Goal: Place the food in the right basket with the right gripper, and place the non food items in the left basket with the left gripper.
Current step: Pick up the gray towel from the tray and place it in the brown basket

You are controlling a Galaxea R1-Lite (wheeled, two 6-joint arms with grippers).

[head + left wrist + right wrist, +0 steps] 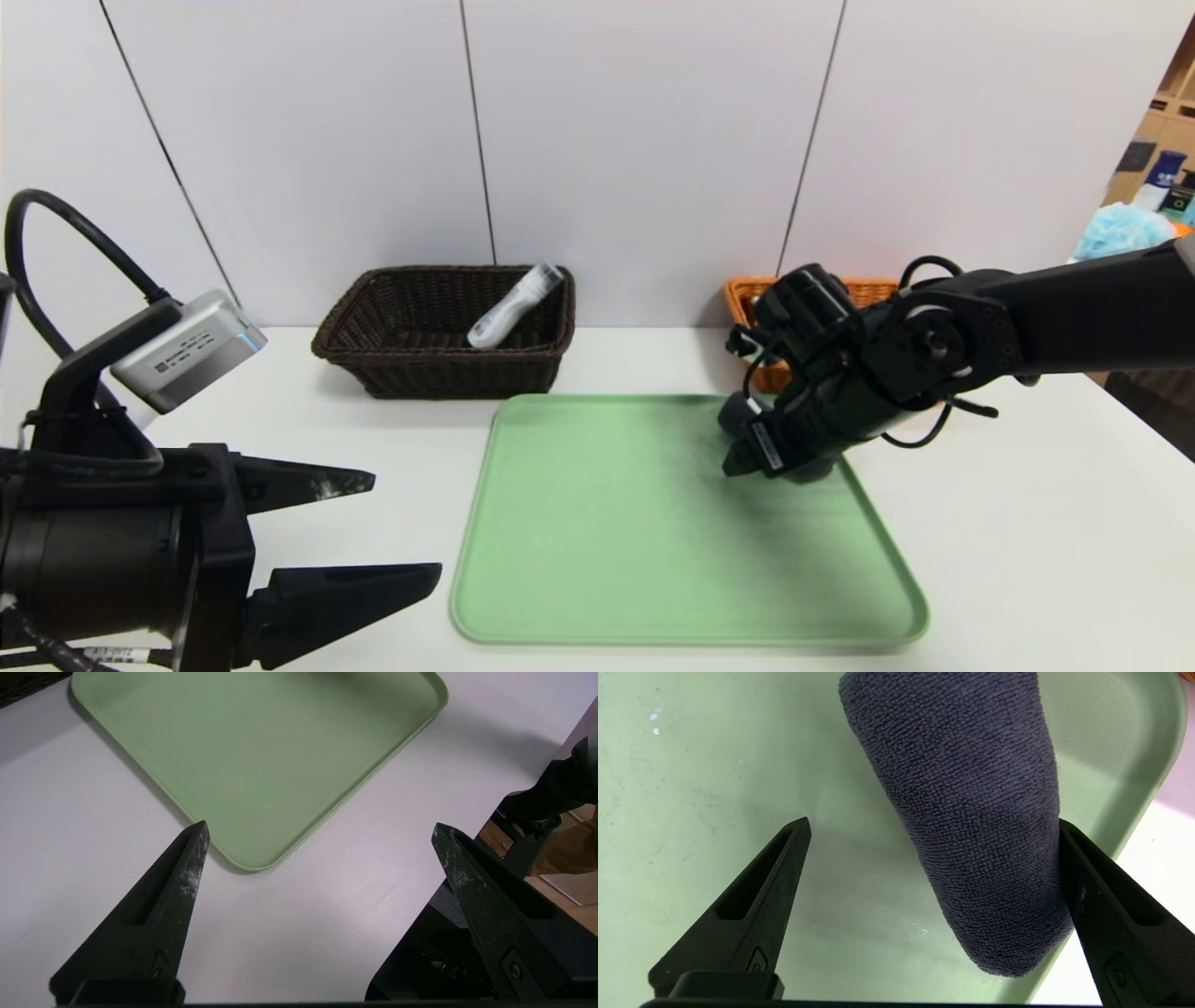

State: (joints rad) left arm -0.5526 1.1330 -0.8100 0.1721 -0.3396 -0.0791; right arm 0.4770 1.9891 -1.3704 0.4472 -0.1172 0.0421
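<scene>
- Cloth lies on the tray, between the right end effector's wide-spread fingers.
- Next, the grip should be closed around it.
- Left end effector is parked wide over the bench.

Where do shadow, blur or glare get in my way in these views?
Head view: soft shadow on the green tray below the right pincer; glare washes out the white tube's upper end. Left wrist view: pale sheen on the tabletop. Right wrist view: crisp weave on the rolled cloth, bright table patch beyond the tray.
</scene>
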